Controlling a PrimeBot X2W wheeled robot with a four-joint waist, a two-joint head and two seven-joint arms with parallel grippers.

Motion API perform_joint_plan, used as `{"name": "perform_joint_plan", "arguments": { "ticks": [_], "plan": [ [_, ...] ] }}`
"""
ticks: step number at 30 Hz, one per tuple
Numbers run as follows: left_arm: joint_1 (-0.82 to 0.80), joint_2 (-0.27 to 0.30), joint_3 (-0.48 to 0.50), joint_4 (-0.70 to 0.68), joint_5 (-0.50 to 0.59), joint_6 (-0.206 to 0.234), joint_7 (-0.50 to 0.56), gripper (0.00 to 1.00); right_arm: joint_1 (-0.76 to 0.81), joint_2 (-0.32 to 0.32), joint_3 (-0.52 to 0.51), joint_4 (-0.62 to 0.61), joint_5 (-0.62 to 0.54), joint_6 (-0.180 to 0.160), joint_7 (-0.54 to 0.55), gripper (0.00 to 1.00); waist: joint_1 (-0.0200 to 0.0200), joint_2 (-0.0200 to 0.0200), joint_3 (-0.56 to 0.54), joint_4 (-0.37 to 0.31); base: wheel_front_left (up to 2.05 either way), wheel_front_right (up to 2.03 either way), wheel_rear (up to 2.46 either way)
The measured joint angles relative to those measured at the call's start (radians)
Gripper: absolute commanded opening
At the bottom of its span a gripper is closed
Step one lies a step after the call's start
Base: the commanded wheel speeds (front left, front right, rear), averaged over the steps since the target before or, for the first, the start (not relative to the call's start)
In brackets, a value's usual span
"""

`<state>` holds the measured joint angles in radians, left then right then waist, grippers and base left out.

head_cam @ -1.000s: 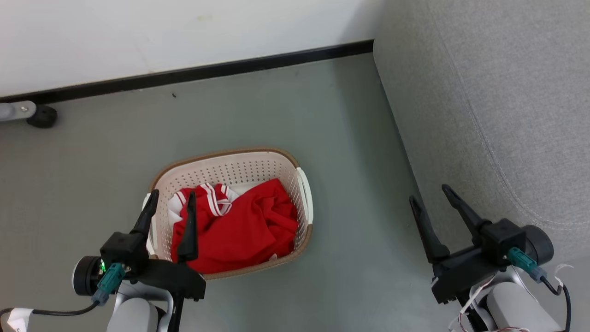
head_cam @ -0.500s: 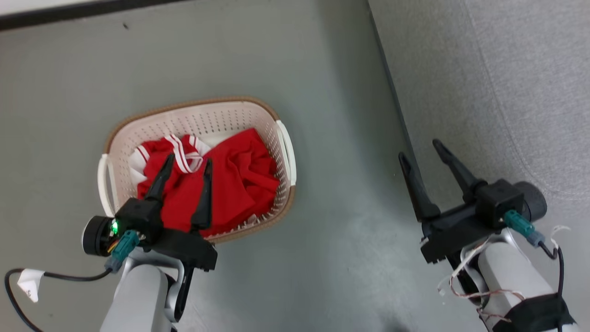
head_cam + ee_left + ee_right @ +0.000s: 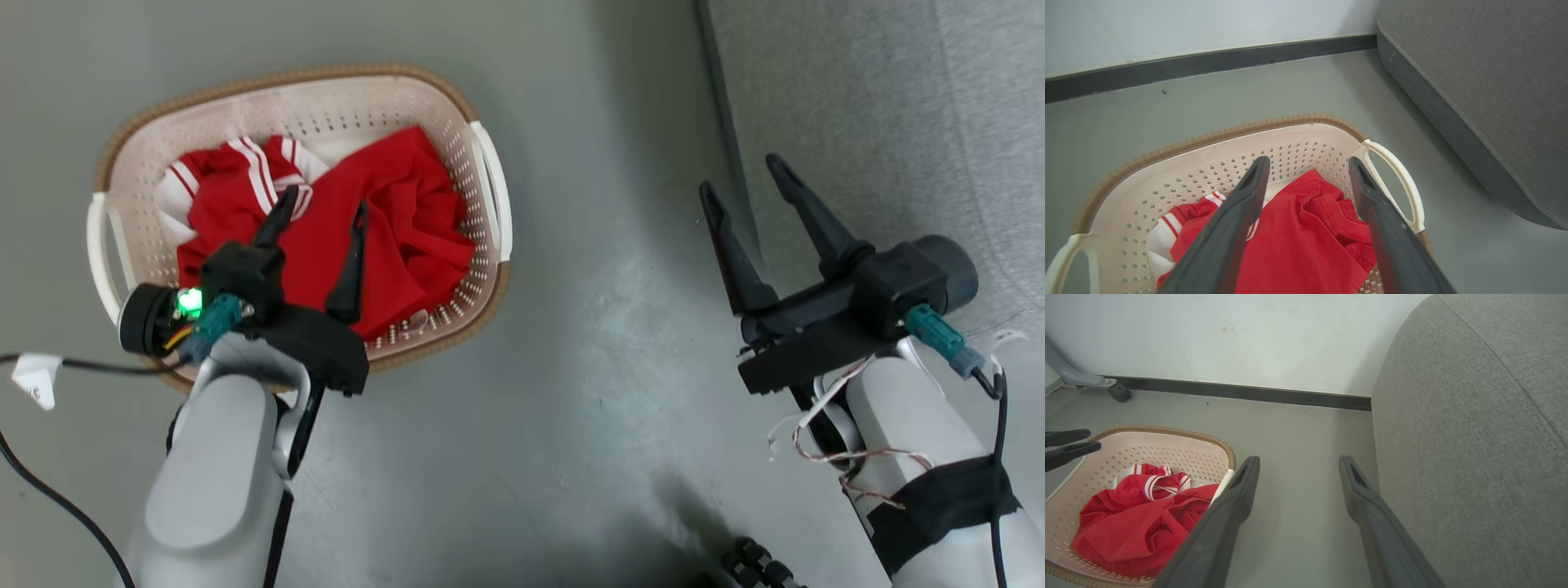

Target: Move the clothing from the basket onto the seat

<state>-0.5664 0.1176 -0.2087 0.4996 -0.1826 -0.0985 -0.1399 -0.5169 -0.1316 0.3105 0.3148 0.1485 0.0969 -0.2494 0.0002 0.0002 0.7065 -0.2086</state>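
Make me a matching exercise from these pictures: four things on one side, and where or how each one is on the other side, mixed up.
Things
1. clothing
2. basket
3. seat
4. left gripper

Places or states
a. fingers open, over the basket
b. standing on the floor
c. red with white stripes, heaped in the basket
d. light grey, at the right of the head view

Pairs: 1-c, 2-b, 3-d, 4-a

pale grey forearms (image 3: 212,482), long dark fingers (image 3: 349,261), teal connectors (image 3: 939,336).
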Motion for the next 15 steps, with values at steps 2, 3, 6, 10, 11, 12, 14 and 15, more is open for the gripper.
{"name": "perform_joint_plan", "arguments": {
  "ticks": [2, 3, 6, 10, 11, 12, 14, 15],
  "plan": [
    [-0.029, 0.001, 0.001, 0.016, -0.001, -0.007, 0.032, 1.0, -0.014, 0.0, -0.002, -0.006, 0.0, 0.0, 0.0, 1.0, -0.0001, 0.0, 0.03, 0.0, 0.0, 0.0, 0.0],
    [-0.042, 0.005, 0.003, 0.023, -0.001, -0.007, 0.045, 1.0, -0.022, 0.0, -0.002, -0.007, -0.001, 0.0, 0.0, 1.0, -0.0001, 0.0, 0.044, -0.001, 0.0, 0.0, 0.0],
    [-0.072, 0.016, 0.01, 0.056, -0.002, -0.007, 0.072, 1.0, -0.049, 0.003, -0.002, -0.004, -0.007, 0.004, 0.0, 1.0, 0.0, 0.0, 0.086, -0.001, 0.0, 0.0, 0.0],
    [-0.108, 0.024, 0.007, 0.117, -0.002, -0.008, 0.115, 1.0, -0.063, 0.001, -0.009, 0.015, -0.01, 0.009, 0.0, 1.0, 0.0, 0.0001, 0.137, 0.002, 0.0, 0.0, 0.0],
    [-0.113, 0.021, 0.004, 0.125, -0.002, -0.008, 0.122, 1.0, -0.063, 0.0, -0.012, 0.018, -0.01, 0.009, 0.0, 1.0, 0.0, 0.0001, 0.143, 0.004, 0.0, 0.0, 0.0],
    [-0.119, 0.022, 0.0, 0.135, -0.002, -0.009, 0.127, 1.0, -0.063, 0.0, -0.012, 0.02, -0.011, 0.009, 0.0, 1.0, 0.0, 0.0, 0.147, 0.008, 0.0, 0.0, 0.0],
    [-0.129, 0.02, -0.003, 0.151, -0.002, -0.009, 0.139, 1.0, -0.064, 0.0, -0.012, 0.023, -0.013, 0.009, 0.0, 1.0, 0.0, 0.0, 0.15, 0.017, 0.0, 0.0, 0.0],
    [-0.132, 0.023, -0.003, 0.155, -0.002, -0.009, 0.144, 1.0, -0.065, 0.001, -0.009, 0.023, -0.018, 0.009, 0.0, 1.0, -0.0002, 0.0, 0.151, 0.021, 0.0, 0.0, 0.0]
  ]
}}
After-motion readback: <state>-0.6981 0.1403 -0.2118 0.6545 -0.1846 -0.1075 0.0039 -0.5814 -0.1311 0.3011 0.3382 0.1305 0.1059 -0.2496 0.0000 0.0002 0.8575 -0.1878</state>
